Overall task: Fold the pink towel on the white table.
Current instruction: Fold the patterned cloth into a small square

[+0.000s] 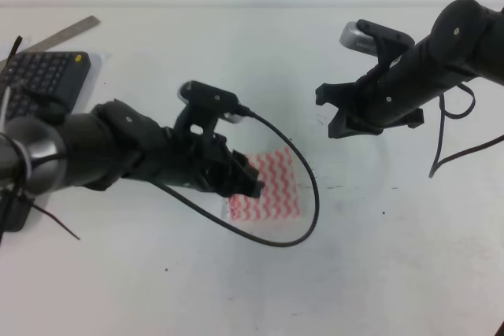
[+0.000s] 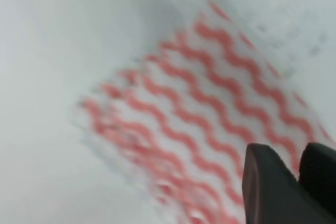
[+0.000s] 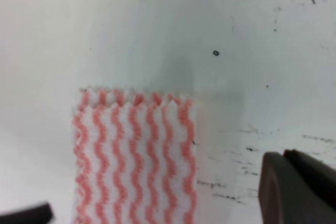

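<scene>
Left gripper (image 1: 250,182): nearest the exterior camera, in the centre of the frame, set low over the left edge of the towel. In the left wrist view two dark fingertips (image 2: 270,187) are seen close together at lower right, over the cloth; whether cloth is pinched between them cannot be told.

Pink towel (image 1: 272,182): lying flat just right of centre in the exterior view, its left part hidden under the left gripper. In the right wrist view two layered edges are seen at its top end, so it is judged already doubled once.

White table (image 1: 378,273): the towel is borne on it; dark scuffs are scattered to the towel's right.

Right gripper (image 1: 335,112): held above the table at upper right, well apart from the towel, jaws closed and nothing held.

Keyboard (image 1: 43,76): at upper left, well away from the work.

Step in hand: a fold is judged done or nearly done.

Next move: the left gripper's hold must be confirmed, then the edge carried across and laid square.
</scene>
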You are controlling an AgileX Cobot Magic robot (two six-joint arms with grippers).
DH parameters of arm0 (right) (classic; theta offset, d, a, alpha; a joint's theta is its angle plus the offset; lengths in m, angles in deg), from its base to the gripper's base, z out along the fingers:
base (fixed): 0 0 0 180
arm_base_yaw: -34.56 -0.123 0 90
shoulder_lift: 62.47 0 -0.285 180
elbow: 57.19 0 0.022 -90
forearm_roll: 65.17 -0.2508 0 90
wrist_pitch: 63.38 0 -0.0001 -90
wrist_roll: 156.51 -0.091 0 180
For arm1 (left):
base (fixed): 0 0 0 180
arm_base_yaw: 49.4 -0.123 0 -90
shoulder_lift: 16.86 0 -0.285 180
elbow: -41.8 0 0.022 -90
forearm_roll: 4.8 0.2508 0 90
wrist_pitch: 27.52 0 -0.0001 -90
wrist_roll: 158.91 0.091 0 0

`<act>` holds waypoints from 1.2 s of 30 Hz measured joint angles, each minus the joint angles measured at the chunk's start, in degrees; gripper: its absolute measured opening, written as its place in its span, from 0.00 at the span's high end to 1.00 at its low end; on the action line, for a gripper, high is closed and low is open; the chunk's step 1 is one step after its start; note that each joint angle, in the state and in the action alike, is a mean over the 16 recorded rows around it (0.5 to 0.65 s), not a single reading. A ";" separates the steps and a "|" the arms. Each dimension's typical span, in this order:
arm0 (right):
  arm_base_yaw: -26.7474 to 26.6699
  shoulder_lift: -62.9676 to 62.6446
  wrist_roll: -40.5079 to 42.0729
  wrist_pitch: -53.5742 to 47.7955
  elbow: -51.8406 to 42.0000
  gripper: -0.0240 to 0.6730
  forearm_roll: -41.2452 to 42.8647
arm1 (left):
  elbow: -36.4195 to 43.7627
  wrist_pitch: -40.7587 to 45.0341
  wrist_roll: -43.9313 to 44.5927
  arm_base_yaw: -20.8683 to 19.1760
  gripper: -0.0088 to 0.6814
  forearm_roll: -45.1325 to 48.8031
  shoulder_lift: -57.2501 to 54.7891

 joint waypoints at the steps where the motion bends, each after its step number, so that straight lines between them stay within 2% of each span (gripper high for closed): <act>1: 0.00 0.00 0.00 0.00 0.00 0.99 -0.01 | 0.00 -0.51 0.00 -0.14 0.80 0.01 0.30; 16: -0.59 0.26 2.16 0.97 0.02 0.99 -3.68 | -0.52 -6.74 0.08 -1.35 0.80 -0.58 -1.07; 26: -3.18 2.85 6.01 4.71 0.55 0.99 -9.34 | -1.07 -6.09 0.14 -1.35 0.80 -0.95 -1.68; 36: -4.30 7.69 6.27 5.77 3.47 0.99 -10.56 | -1.13 -5.70 0.16 -1.36 0.80 -1.00 -1.64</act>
